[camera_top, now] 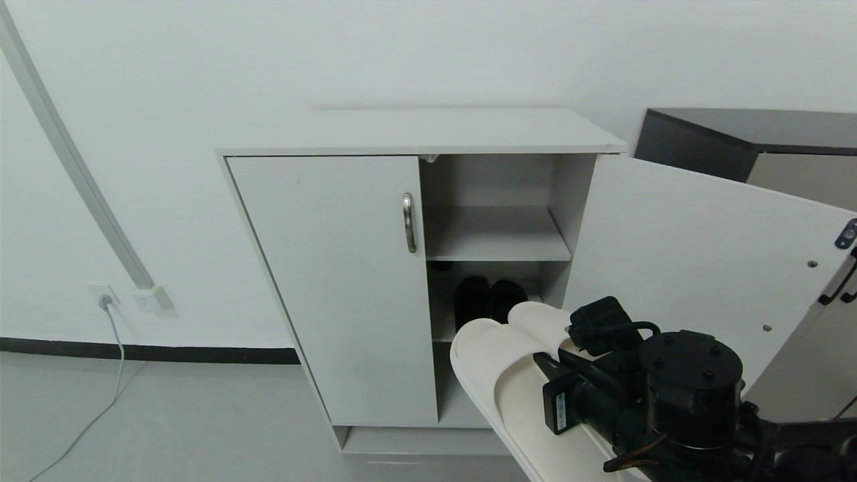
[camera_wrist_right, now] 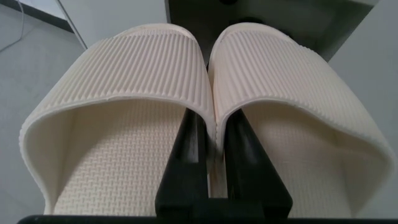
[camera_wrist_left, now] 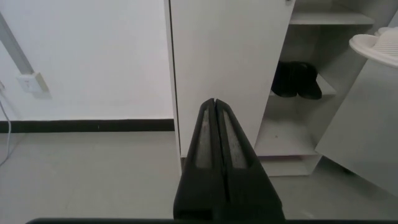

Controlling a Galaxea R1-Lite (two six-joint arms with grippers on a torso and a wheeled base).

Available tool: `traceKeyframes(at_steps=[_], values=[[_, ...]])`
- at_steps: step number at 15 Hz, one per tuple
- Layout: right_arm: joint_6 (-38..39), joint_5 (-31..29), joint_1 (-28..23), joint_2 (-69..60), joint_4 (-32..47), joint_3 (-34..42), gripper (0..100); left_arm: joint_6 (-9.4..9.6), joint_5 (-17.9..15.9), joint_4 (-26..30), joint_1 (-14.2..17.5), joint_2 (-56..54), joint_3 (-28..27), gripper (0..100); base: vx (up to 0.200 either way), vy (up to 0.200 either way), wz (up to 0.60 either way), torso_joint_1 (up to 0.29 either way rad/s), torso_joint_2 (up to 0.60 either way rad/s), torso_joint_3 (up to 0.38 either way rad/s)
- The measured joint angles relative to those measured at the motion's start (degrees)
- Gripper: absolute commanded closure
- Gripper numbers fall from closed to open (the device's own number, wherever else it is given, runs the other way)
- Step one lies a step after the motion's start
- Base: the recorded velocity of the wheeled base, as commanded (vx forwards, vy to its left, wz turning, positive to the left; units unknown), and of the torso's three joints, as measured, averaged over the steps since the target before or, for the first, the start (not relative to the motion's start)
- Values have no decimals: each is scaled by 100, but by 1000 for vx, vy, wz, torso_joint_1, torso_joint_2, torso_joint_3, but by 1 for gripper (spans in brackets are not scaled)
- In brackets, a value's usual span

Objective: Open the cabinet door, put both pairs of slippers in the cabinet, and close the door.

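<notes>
Two cream slippers (camera_wrist_right: 124, 74) — inner walls pinched inside the right gripper (camera_wrist_right: 211, 134).

Hidden partly behind cream slippers (camera_top: 492, 365): black slippers (camera_top: 473, 299). Cream heels cut off at head view's bottom edge.

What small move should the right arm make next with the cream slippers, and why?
Probably ease the cream slippers forward into the cabinet, toward the bare shelf under the black slippers. The right door stands open, the right gripper holds the pair by its inner edges, and the toes point at the opening.
</notes>
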Motion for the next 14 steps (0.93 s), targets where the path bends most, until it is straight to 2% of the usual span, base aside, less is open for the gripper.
traceKeyframes(at_steps=[6,14], values=[[0,7,4,6,-2,28,100,2,-2,0,0,0,0,100,0,0,0,-32,391,356],[-90,0,2,65,-165,34,100,0,0,0,0,0,0,100,0,0,0,0,23,21]])
